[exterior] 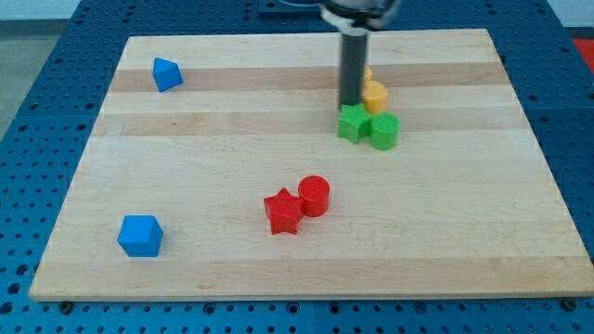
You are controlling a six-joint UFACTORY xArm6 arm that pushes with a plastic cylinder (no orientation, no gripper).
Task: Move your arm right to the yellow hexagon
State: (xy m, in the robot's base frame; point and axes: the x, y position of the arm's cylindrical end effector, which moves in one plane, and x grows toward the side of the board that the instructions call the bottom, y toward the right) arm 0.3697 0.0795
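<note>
- Your arm comes into the picture from the view's top, right of centre, and only its lowest part shows; the rest is cut off by the frame edge.
- A wider dark collar sits at the very top edge, and the straight dark rod [352, 72] hangs from it.
- The rod stands upright, with no visible tilt to either side.
- Your tip [350, 105] is the rod's lower end, sitting down at the level of the table top.

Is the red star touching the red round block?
Yes, the red star sits right against the red round block, with no gap showing between them.
</note>
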